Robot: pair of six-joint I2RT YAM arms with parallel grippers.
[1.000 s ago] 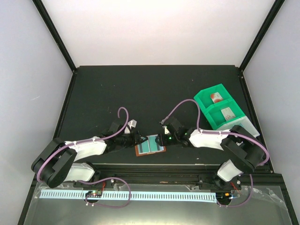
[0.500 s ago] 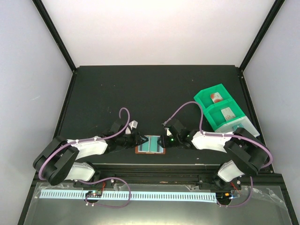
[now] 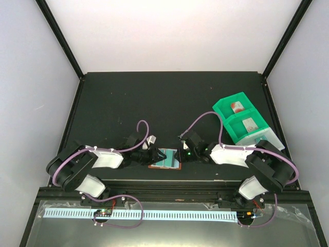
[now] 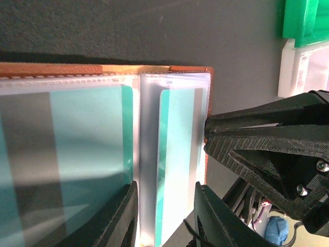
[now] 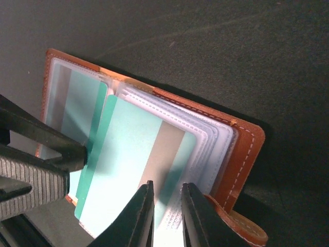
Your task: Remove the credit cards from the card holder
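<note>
- left gripper (image 4: pixel 167 194): jaws apart, straddling the middle clear sleeve (image 4: pixel 149 154) of the open card holder (image 5: pixel 247 149). Doesn't look clamped on anything, there's a clear gap on both sides.
- right gripper (image 5: pixel 167 189): jaws apart too, but only by a narrow slot. It's sitting right over the near edge of a teal card (image 5: pixel 139 139) with a grey stripe, and I can see lit card surface through the gap, so I'd say no pinch yet.
- The two grippers come in from opposite sides and nearly meet. The holder lies spread flat between them, at the near edge of the table (image 3: pixel 169 98), roughly mid-width.
- Still inside: that teal card on the right-hand page, plus another teal one (image 4: pixel 87 134) in the left pocket. Could be more tucked in the stacked sleeves, can't tell.
- Far right, well apart from the holder: a green tray (image 3: pixel 221 114) with a white card with a red mark (image 3: pixel 237 107) in the far compartment and a greyish card (image 3: pixel 250 124) in the next one.
- My read: partway through. Two cards out, at least two to go, and the right side looks lined up for the next pull.
</note>
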